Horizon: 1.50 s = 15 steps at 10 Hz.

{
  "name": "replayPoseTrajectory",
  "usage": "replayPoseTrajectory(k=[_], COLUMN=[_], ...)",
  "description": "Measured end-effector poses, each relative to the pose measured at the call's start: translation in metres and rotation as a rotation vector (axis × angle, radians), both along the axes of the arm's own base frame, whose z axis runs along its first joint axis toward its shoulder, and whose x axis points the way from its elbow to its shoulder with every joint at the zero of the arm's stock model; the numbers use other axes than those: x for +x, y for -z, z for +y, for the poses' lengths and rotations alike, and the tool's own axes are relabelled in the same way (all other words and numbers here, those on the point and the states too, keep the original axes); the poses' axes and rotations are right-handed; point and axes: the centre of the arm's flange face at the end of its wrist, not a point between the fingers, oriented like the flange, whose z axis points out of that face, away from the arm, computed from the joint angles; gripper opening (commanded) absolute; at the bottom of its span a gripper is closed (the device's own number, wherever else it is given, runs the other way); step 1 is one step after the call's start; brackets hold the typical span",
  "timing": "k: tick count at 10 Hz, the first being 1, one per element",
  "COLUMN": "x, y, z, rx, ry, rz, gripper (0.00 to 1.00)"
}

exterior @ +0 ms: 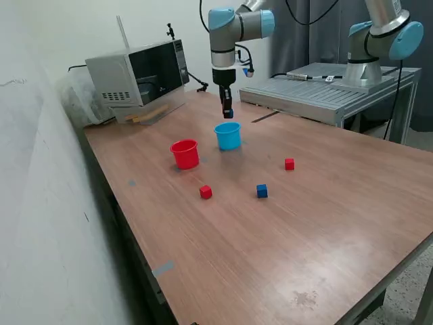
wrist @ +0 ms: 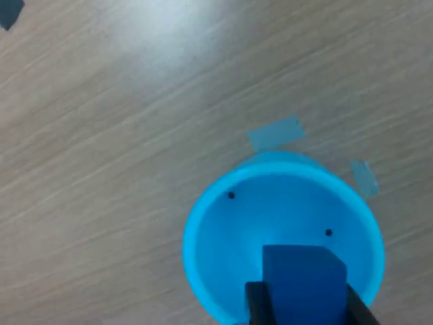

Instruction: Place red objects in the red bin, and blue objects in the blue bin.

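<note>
- Held between the black fingers of the end effector point(wrist: 304, 305), a blue cube point(wrist: 303, 279) hangs directly above the open blue bin point(wrist: 223, 237).
- Release should come only while the cube is centred over the bin, I think.
- Only the exterior view shows the red bin point(exterior: 185, 154) beside it on the tabletop point(exterior: 325, 223).

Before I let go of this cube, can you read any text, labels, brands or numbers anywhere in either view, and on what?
None can be read.
Microwave: control panel marks too small and blurred.
Blue cup, red cup, cubes, end effector: no markings visible.
Tape bits on the table: blank.
</note>
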Motion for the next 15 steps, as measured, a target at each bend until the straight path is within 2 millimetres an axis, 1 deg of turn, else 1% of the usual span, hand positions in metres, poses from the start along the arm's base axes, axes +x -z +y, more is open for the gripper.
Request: replayPoseTrajectory(k=[2,3,4,5,6,7,10,11,12,13,14,15], x=[-0.005,-0.007,-0.008,-0.008,-0.006,-0.003,0.017,0.023,0.026,0.026,0.024,0.021], y=[0.002,0.003,0.005,0.005,0.003,0.0,-0.01,-0.015,-0.021,-0.026,-0.029,-0.03], z=[0.009,0.01,0.002,-0.018,-0.049,-0.087,-0.214,-0.251,-0.282,-0.308,-0.329,-0.345], rx=[0.001,0.002,0.001,0.001,0.001,0.001,-0.035,-0.051,-0.061,-0.065,-0.063,-0.057], ry=[0.013,0.014,-0.005,-0.065,-0.156,-0.252,-0.488,-0.556,-0.625,-0.708,-0.81,-0.927], rz=[0.001,0.0,-0.004,-0.012,-0.02,-0.025,-0.011,-0.001,0.012,0.023,0.026,0.023], gripper=[1.0,1.0,1.0,1.0,1.0,1.0,1.0,1.0,1.0,1.0,1.0,1.0])
